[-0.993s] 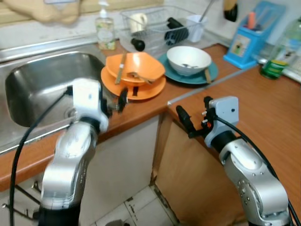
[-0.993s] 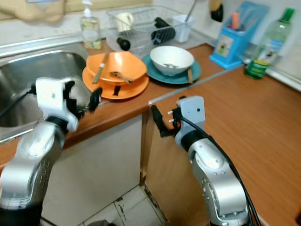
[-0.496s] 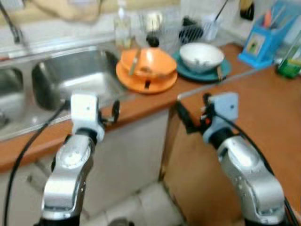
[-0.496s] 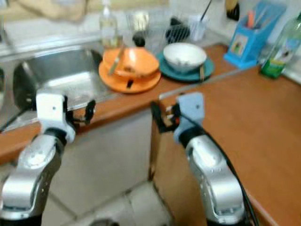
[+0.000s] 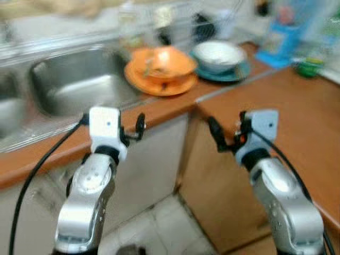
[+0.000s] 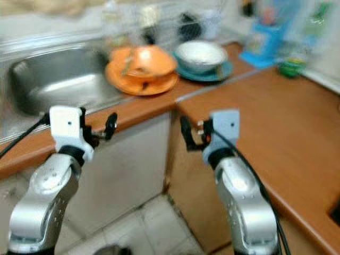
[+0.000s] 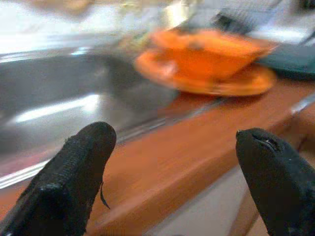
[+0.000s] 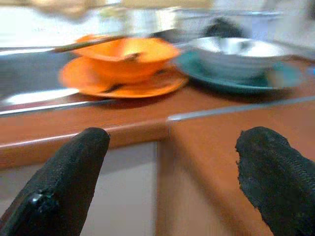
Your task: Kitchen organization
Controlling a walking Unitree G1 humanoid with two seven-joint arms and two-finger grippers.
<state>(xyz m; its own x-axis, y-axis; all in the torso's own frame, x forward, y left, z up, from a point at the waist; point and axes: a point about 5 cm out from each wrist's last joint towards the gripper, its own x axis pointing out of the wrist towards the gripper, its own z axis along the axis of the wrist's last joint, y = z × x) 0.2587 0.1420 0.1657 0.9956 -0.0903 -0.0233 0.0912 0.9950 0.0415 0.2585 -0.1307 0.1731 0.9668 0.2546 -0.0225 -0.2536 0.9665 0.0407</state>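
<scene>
Steel sink (image 5: 69,79) sits at ten o'clock in the head views, sunk into a brown wooden counter (image 5: 297,101) that runs across the far side and turns down the right. The head views are blurred.

The left gripper (image 5: 139,127) is at about nine o'clock, held in the air just in front of the counter edge, below the sink's near rim. In the left wrist view its two black fingers (image 7: 74,177) stand wide apart with nothing between them, pointed toward the sink and the orange dishes.

At twelve o'clock, on the counter just right of the sink, an orange bowl (image 5: 164,59) rests on an orange plate (image 5: 159,85); something thin lies across the bowl, too blurred to name. Just beside it, toward one o'clock, a white bowl (image 5: 218,53) sits on a teal plate (image 5: 239,71). Behind both stands a wire rack (image 5: 175,18), its contents blurred.

The right gripper (image 5: 215,135) is at about three o'clock, in front of the counter's inner corner, above the cabinet front (image 5: 154,164). In the right wrist view its fingers (image 8: 69,177) are also spread wide and empty, aimed at the two stacks of dishes.

At two o'clock, a blue holder (image 5: 279,37) and a green bottle (image 5: 308,66) stand at the counter's far edge.

Pale floor tiles (image 5: 164,228) show at six o'clock.
</scene>
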